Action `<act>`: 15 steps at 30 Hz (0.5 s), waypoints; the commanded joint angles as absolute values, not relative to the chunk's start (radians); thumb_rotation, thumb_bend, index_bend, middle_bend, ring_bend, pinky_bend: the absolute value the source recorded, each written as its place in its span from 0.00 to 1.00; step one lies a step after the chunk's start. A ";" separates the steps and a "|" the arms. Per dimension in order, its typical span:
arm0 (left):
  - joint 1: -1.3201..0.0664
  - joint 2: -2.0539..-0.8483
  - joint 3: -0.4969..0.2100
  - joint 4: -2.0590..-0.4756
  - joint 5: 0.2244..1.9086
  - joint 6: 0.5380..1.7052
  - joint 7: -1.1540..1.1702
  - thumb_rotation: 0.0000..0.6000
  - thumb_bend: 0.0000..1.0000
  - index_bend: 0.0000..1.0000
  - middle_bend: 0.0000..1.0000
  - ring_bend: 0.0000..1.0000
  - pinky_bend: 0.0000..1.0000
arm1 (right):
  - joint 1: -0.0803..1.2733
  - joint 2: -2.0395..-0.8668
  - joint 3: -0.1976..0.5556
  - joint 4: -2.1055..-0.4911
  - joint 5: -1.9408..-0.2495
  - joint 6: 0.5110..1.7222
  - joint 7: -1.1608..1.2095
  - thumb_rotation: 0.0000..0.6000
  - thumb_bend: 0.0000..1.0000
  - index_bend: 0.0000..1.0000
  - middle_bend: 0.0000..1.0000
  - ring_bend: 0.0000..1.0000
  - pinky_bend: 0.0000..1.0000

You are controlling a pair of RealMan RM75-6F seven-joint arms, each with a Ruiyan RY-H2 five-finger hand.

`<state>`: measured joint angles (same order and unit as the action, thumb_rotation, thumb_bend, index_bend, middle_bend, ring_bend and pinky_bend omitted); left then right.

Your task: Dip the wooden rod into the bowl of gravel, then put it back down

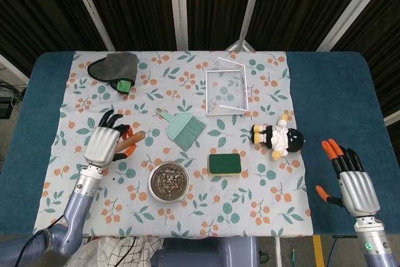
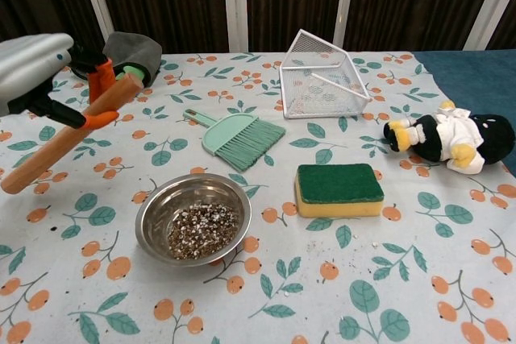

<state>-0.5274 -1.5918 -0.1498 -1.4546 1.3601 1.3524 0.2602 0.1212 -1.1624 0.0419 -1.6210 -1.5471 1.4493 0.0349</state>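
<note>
Fingers (image 2: 98,78) gripping wooden rod (image 2: 64,138) (tilted), upper end toward bowl-side right

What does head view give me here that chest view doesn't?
Head only: the right hand, open, hovering over the blue table edge, plus the whole left forearm.
Chest only: the wooden rod full length, lifted and tilted in the left hand; head hides most of it.
Both: gravel bowl, brush, sponge, wire basket, plush toy.

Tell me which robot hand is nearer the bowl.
Left. The left robot hand holds the rod just left of the bowl; the right robot hand hangs off past the cloth's far right edge.
</note>
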 commanded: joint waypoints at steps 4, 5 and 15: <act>-0.490 -1.572 -0.189 -1.510 1.436 1.459 0.068 1.00 0.67 0.62 0.69 0.20 0.12 | 0.121 -1.164 0.042 -1.621 -1.548 1.451 0.032 1.00 0.27 0.00 0.00 0.00 0.00; -0.487 -1.572 -0.196 -1.524 1.441 1.471 0.041 1.00 0.67 0.62 0.69 0.20 0.12 | 0.121 -1.164 0.043 -1.621 -1.547 1.451 0.032 1.00 0.27 0.00 0.00 0.00 0.00; -0.504 -1.595 -0.214 -1.594 1.518 1.499 -0.103 1.00 0.67 0.64 0.69 0.20 0.12 | 0.120 -1.165 0.043 -1.620 -1.547 1.452 0.031 1.00 0.27 0.00 0.00 0.00 0.00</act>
<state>-0.4954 -1.5848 -0.2089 -1.5907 1.5069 1.4985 -0.0883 0.1202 -1.1650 0.0427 -1.6206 -1.5467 1.4515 0.0308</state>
